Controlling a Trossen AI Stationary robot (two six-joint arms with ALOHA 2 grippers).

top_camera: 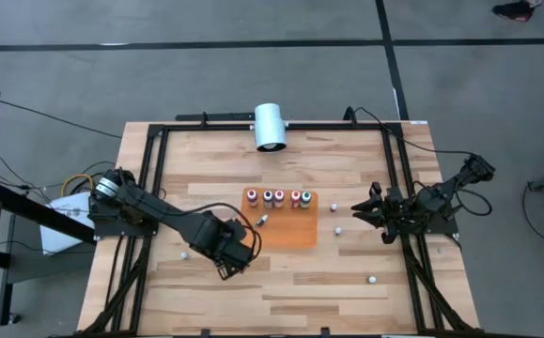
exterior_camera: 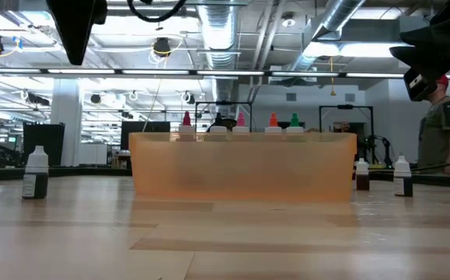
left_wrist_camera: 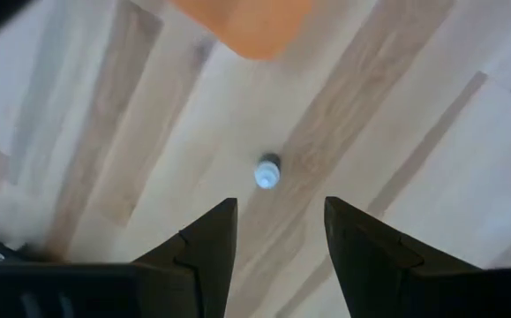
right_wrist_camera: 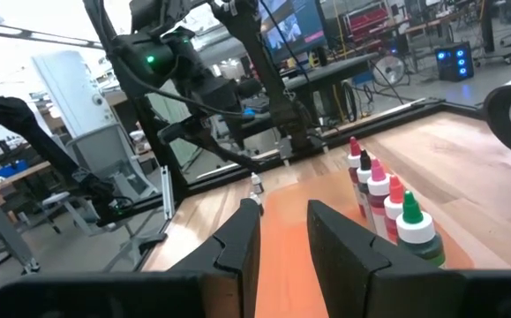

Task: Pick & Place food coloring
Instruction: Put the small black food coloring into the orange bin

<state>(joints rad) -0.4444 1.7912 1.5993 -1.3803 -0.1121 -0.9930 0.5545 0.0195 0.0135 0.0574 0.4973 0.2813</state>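
Note:
Several tiny food coloring bottles [top_camera: 279, 197] stand in a row on the far edge of the orange mat [top_camera: 286, 233]. Another bottle [top_camera: 262, 220] lies on its side on the mat. My left gripper [top_camera: 229, 266] hovers open over the table off the mat's near left corner. In the left wrist view a white-capped bottle [left_wrist_camera: 267, 172] stands on the wood just ahead of the open fingers [left_wrist_camera: 277, 208], untouched. My right gripper [top_camera: 358, 208] waits open at the mat's right side, facing the row [right_wrist_camera: 387, 199].
Loose bottles stand on the wood at the left [top_camera: 185, 253], right of the mat [top_camera: 334, 206] [top_camera: 338, 229], and near the front [top_camera: 372, 279]. A large white cylinder [top_camera: 270, 127] lies at the far edge. A person [exterior_camera: 444, 128] stands beyond the table.

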